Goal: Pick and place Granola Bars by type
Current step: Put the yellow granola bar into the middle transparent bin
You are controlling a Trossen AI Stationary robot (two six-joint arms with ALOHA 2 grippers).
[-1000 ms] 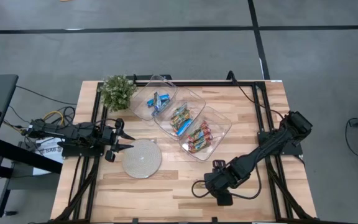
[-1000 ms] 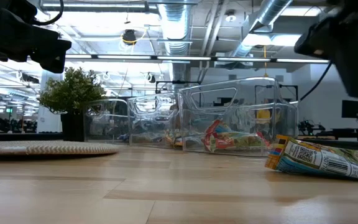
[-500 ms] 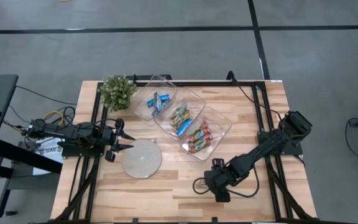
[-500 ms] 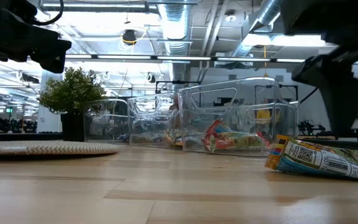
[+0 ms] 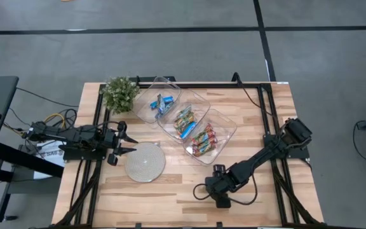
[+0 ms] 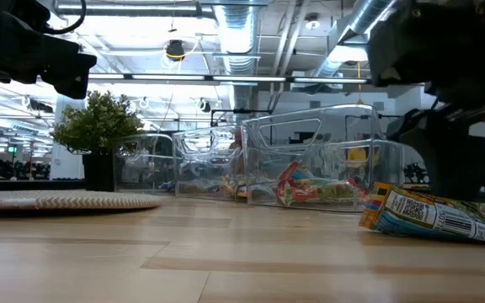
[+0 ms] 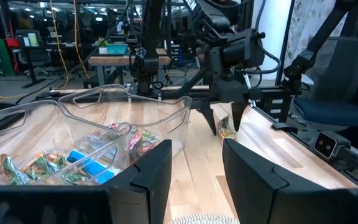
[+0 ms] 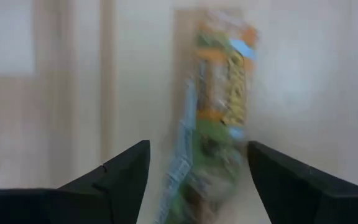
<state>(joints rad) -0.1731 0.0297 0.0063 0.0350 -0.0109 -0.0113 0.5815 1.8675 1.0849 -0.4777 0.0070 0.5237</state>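
Wooden table (image 5: 259,114); trays (image 5: 216,121), disc (image 5: 145,161), plant (image 5: 120,93), bar (image 6: 432,215)

It was a robotics lab or workshop: exposed ducts (image 6: 242,38) and strip lights filled the frame's top, workbenches (image 7: 114,61) and office chairs (image 7: 328,93) stood behind, grey taped floor (image 5: 170,51) surrounded the table (image 5: 170,187).

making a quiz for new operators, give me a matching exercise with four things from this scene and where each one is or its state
Things:
1. right gripper
2. left gripper
3. potted plant
4. loose granola bar

Places or states:
A. at the table's back left corner
B. lying on the bare wood, outside the trays
C. waiting beside the round grey disc
D. fingers open, either side of a bar

Pairs: 1-D, 2-C, 3-A, 4-B
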